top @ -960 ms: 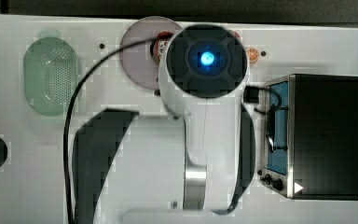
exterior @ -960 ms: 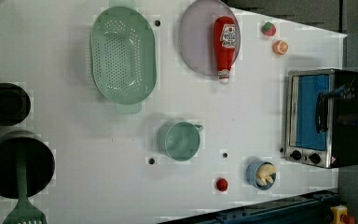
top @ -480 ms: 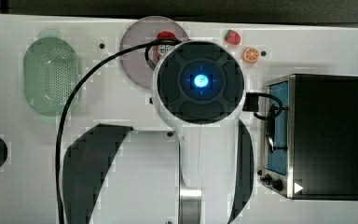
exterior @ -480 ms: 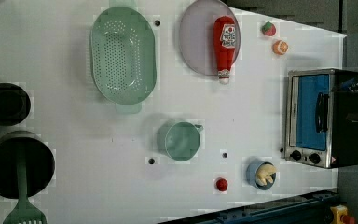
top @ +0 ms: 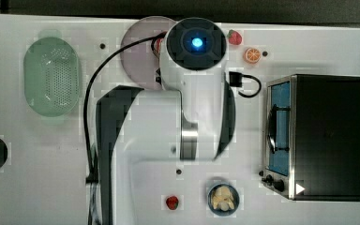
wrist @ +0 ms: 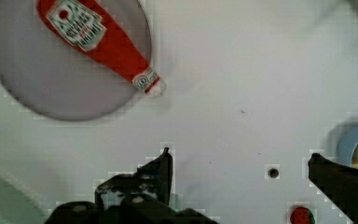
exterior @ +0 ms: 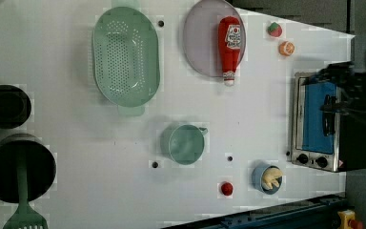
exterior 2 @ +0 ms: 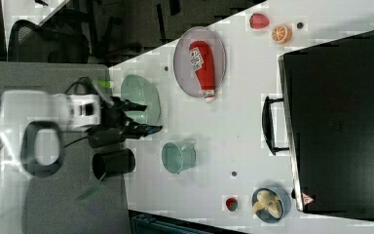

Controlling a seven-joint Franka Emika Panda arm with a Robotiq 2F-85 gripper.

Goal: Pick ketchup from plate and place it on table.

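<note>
- The claw (wrist: pixel 237 156) was spread wide with nothing between its fingers (wrist: pixel 165 163); bare white table (wrist: pixel 242 84) showed in the gap.
- The ketchup (wrist: pixel 98 39) lay on its side on the plate (wrist: pixel 37 88), beyond the fingertips and clear of them; its white cap poked just over the plate's rim onto the table.
- In the right view the claw (exterior 2: pixel 143 119) hung above the table (exterior 2: pixel 233 122), with the ketchup (exterior 2: pixel 202 68) and plate (exterior 2: pixel 182 63) well apart from it, toward the right view's upper right.
- A small mint cup (exterior 2: pixel 177 157) stood near the claw in the right view; the green strainer (exterior 2: pixel 139 97) lay behind the claw there.
- In the wrist view a blue bowl (wrist: pixel 354 140) sat beside the far finger; a small red piece (wrist: pixel 300 215) lay near it.
</note>
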